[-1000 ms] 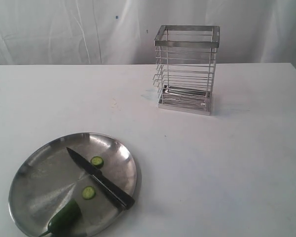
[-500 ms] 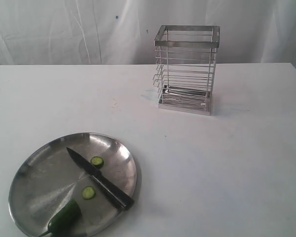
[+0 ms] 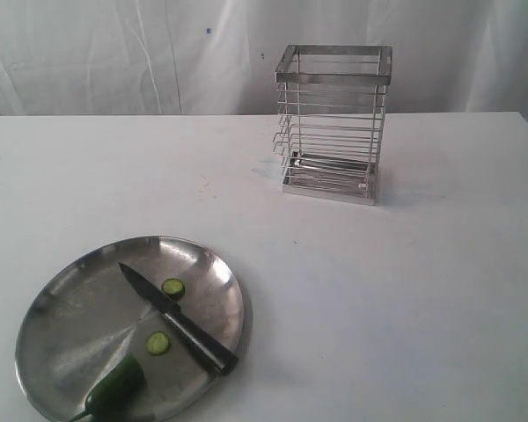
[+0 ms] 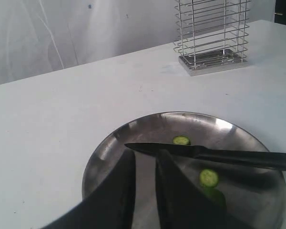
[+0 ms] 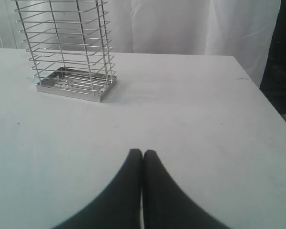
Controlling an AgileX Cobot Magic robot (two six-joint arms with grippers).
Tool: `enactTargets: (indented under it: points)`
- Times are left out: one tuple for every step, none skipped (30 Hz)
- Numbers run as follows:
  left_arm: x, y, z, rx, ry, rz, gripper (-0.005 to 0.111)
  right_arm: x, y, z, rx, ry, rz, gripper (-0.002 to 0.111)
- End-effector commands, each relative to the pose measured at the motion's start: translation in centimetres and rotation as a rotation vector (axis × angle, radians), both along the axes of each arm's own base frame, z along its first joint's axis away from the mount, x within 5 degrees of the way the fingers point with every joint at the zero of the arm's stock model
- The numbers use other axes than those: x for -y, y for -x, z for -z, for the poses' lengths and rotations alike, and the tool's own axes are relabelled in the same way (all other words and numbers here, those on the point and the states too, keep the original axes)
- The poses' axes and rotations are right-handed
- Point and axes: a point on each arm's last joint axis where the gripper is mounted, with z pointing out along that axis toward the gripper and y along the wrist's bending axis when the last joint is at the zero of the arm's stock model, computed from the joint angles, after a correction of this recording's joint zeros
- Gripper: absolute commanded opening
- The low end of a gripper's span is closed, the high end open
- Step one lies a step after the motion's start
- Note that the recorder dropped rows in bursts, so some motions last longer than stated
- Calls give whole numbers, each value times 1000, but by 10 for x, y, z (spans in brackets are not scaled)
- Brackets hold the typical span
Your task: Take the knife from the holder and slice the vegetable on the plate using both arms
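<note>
The knife (image 3: 176, 318) lies flat across the plate (image 3: 79, 308) at the table's front left, with no gripper on it. Two round slices (image 3: 173, 287) (image 3: 157, 343) rest either side of its blade. The rest of the vegetable (image 3: 116, 387) sits at the plate's near rim. The holder (image 3: 334, 77) stands upright at the back. No arm shows in the exterior view. In the left wrist view my left gripper (image 4: 146, 153) hangs over the plate (image 4: 148, 117) just short of the knife (image 4: 219, 156), its jaws slightly apart and holding nothing. My right gripper (image 5: 142, 152) is shut over bare table.
White cloth hangs behind the white table. In the right wrist view the holder (image 5: 66, 47) stands well ahead of the shut fingers, and the table's edge (image 5: 264, 95) drops off to one side.
</note>
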Motion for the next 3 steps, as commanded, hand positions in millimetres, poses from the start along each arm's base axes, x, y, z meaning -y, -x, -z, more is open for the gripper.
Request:
enactTargets:
  points:
    - [0,0,1,-2,5,6,22,1,0,2,0,5,8,0]
    - [0,0,1,-2,5,6,22,1,0,2,0,5,8,0]
    - [0,0,1,-2,5,6,22,1,0,2,0,5,8,0]
